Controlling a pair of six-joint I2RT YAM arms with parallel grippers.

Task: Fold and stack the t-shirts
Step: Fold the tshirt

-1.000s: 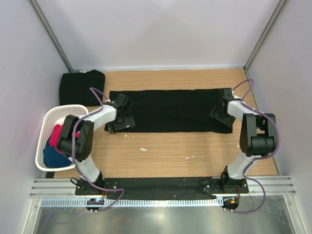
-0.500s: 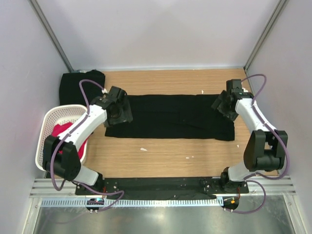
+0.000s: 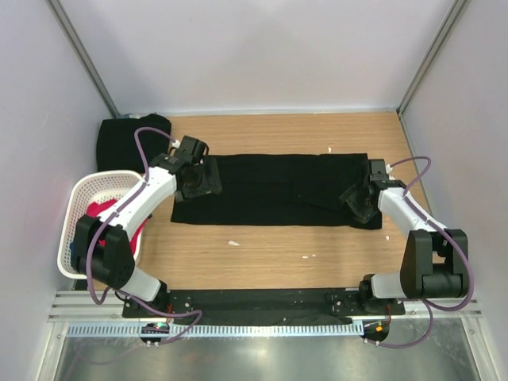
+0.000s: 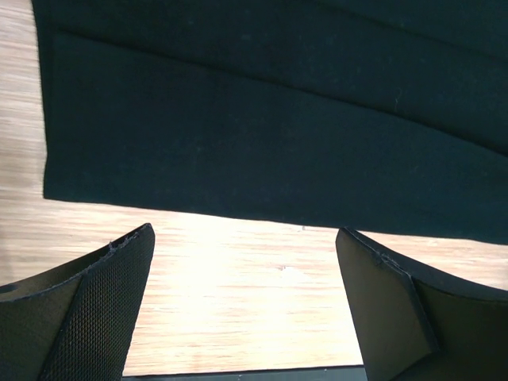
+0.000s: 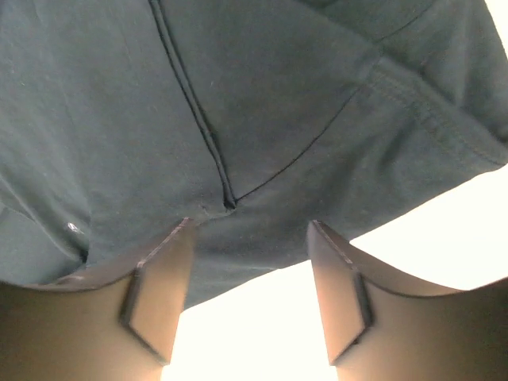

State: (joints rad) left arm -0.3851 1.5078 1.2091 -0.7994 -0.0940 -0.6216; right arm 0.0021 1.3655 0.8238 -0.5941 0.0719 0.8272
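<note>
- we are seeing even, soft overhead light in the top view.
- we are losing the table [image 5: 444, 262] to white glare in the right wrist view.

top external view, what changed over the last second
Both arms reached away from their bases over the spread t-shirt; the left gripper stopped at its left end, the right gripper came back to the near right corner. The left is open now and the right is closing, both holding nothing. The folded black pile and basket stayed put.
</note>
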